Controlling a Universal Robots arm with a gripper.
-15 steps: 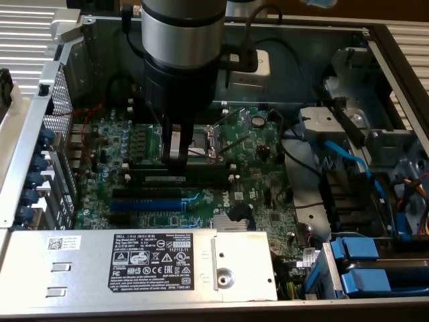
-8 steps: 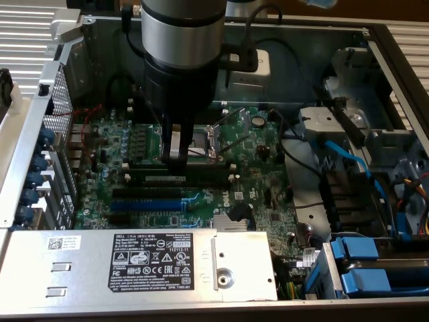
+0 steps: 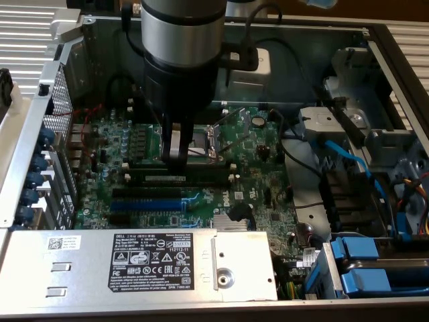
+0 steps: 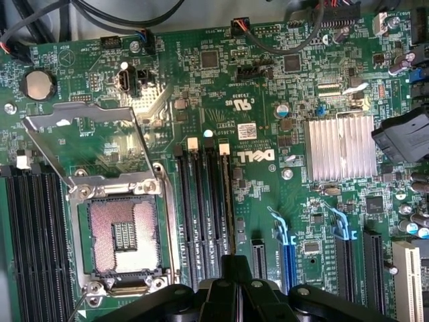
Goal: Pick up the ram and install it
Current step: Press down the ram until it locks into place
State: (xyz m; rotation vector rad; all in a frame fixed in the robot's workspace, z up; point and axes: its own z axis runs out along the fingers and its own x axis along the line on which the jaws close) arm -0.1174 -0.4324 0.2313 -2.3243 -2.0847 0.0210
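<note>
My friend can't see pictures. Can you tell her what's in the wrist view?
A shut gripper presses on the ram, which stands in a slot on a green motherboard. An open CPU socket sits on one side and a silver heatsink on the other.

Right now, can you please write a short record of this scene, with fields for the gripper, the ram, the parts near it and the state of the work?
setting: open computer case with a green motherboard
gripper: shut, fingertips down just over the ram; contact cannot be told
ram: standing in a long slot beside the CPU socket, not between the fingers
neighbours: black slots alongside; blue slot on the side away from the socket
work state: ram already in a slot; whether fully seated cannot be told
</note>
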